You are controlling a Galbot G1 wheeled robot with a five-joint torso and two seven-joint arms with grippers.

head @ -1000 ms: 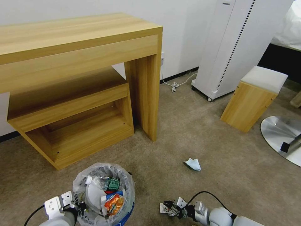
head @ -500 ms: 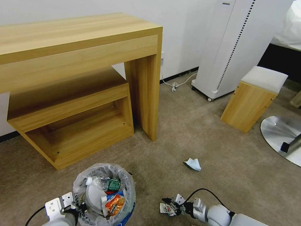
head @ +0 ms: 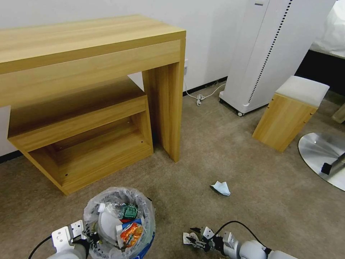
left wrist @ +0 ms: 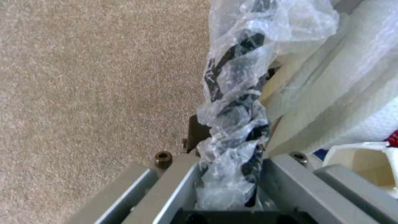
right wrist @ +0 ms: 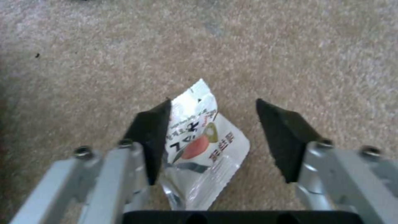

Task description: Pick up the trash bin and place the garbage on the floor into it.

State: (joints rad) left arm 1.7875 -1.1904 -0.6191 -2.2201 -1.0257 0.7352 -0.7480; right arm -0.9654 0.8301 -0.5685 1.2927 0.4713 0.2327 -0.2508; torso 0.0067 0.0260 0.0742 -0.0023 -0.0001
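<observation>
The trash bin, blue and lined with a clear bag, stands on the beige floor at the lower left. It holds a white slipper, a green-labelled bottle and wrappers. My left gripper is shut on the bin's rim and bag, with the plastic bunched between the fingers of that gripper. My right gripper is low over the carpet, open. A red-white wrapper lies flat between the pads of the right gripper, touching one pad. A crumpled tissue lies farther out.
A wooden desk with a low shelf unit stands behind the bin. A tall white appliance on wheels, a wooden stool with a white cushion and a round metal base are to the right. A cable runs along the wall.
My right arm has drawn slightly back and lower over the carpet, keeping the wrapper between its fingers. The left gripper and bin have stayed in place.
</observation>
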